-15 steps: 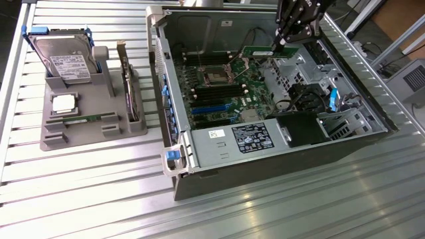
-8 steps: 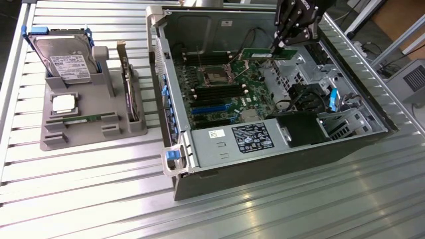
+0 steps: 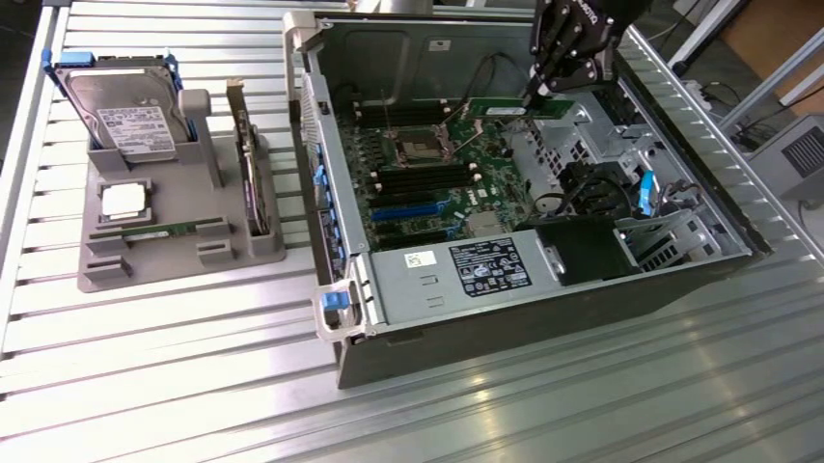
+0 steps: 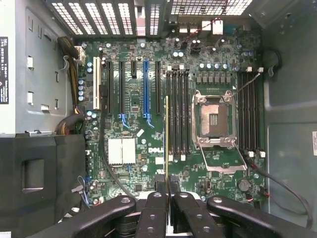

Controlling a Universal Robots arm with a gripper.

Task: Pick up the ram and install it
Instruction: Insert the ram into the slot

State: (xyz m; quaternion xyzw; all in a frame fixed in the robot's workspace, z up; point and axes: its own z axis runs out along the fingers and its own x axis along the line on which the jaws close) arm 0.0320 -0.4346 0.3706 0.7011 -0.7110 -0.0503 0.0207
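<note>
Over the motherboard [image 3: 431, 169] inside the open case [image 3: 425, 304], I have the hand [image 3: 538, 95] closed on the ram [image 3: 496, 106], edge-down and parallel to the memory slots [image 4: 179, 109], presumably to align it for seating.

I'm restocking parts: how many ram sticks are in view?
2. One ram is held in the gripper over the motherboard; the other ram stick lies in the gray holder at the exterior view's left. Others may be hidden.

The black gripper [image 4: 167, 184] pinched the slim green ram stick [image 4: 166, 134] edge-on over the green motherboard [image 4: 129, 79], above black memory slots [image 4: 179, 114] beside the open silver CPU socket [image 4: 214, 119], inside a grey metal case [image 4: 290, 99].
</note>
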